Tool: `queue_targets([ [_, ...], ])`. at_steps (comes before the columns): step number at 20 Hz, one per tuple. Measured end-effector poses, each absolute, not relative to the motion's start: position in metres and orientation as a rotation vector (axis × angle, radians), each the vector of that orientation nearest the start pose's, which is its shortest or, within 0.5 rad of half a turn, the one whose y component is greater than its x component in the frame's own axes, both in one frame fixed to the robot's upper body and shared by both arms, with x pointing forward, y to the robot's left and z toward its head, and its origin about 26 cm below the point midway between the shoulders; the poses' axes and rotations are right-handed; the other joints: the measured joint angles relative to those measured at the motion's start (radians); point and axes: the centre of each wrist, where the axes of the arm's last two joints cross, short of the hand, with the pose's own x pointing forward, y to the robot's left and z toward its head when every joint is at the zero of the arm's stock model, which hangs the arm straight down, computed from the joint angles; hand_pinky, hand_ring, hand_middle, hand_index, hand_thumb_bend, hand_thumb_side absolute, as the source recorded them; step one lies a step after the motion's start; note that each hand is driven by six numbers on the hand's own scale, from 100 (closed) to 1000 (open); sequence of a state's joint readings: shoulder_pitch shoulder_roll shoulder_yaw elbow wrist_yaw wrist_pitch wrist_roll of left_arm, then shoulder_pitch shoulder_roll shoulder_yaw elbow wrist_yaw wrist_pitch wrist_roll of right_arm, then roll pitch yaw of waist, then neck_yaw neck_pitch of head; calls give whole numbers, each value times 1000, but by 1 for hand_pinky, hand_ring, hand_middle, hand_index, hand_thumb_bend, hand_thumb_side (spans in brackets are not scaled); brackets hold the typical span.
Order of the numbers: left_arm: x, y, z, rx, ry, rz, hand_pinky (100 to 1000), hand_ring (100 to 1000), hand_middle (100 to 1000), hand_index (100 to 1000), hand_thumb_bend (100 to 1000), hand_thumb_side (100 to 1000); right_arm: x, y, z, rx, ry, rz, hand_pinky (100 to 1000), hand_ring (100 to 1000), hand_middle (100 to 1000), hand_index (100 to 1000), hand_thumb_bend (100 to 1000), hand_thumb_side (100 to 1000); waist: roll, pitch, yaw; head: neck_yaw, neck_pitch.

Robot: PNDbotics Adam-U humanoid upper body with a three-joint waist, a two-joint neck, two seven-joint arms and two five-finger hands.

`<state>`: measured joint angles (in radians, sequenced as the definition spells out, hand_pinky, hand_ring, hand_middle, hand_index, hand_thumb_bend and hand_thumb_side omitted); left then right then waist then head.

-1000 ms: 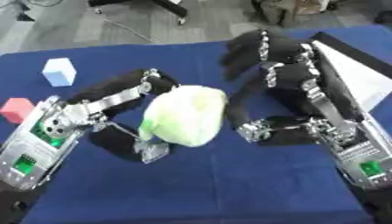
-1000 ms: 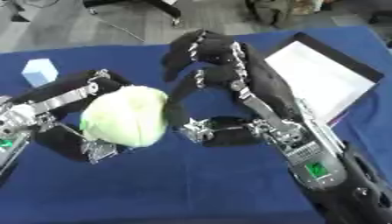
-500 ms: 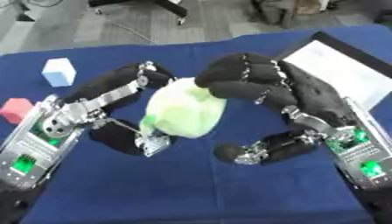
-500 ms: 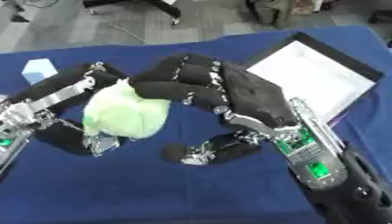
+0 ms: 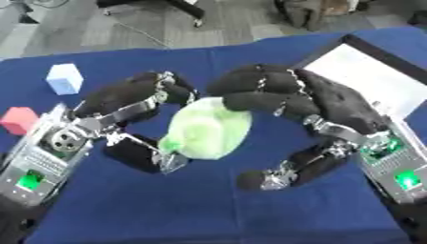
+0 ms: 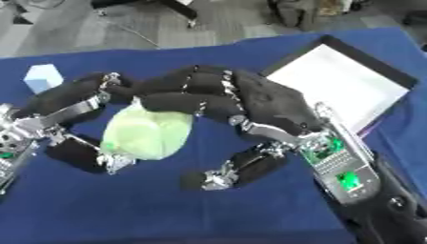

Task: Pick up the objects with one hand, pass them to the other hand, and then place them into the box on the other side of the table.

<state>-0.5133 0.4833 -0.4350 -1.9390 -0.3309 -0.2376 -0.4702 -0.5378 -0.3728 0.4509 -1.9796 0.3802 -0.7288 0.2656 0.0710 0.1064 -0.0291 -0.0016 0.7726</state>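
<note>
Both hands (image 5: 125, 95) (image 5: 283, 93) around green cabbage (image 5: 204, 131)

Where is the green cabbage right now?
The green cabbage is mid-picture in the left eye view, over the blue table, held in the left hand while the right hand reaches over its top.

Right hand (image 5: 283, 95) closed in over cabbage (image 5: 204, 129).
</note>
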Motion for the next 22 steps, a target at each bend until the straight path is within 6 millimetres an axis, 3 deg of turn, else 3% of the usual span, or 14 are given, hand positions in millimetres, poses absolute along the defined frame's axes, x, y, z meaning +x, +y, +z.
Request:
queue_targets([
  [6, 299, 166, 212, -24, 2695, 2193, 731, 455, 399, 531, 100, 258, 294, -141, 217, -84, 2492, -1569, 849, 869, 904, 1000, 468, 100, -5, 0, 3, 0, 0],
  [16, 298, 163, 218, 18, 2679, 2109, 732, 458, 402, 535, 100, 261, 293, -142, 222, 23, 2406, -1637, 838, 820, 841, 975, 390, 100, -5, 0, 3, -1, 0],
  [21, 298, 162, 221, 15, 2655, 2084, 734, 469, 415, 550, 100, 257, 293, -142, 222, 34, 2427, -1603, 758, 684, 700, 843, 324, 100, -5, 0, 1, -1, 0],
  [22, 298, 162, 221, 13, 2651, 2083, 737, 477, 424, 560, 100, 255, 293, -142, 222, 32, 2446, -1580, 719, 614, 623, 744, 297, 100, -5, 0, 1, -1, 0],
])
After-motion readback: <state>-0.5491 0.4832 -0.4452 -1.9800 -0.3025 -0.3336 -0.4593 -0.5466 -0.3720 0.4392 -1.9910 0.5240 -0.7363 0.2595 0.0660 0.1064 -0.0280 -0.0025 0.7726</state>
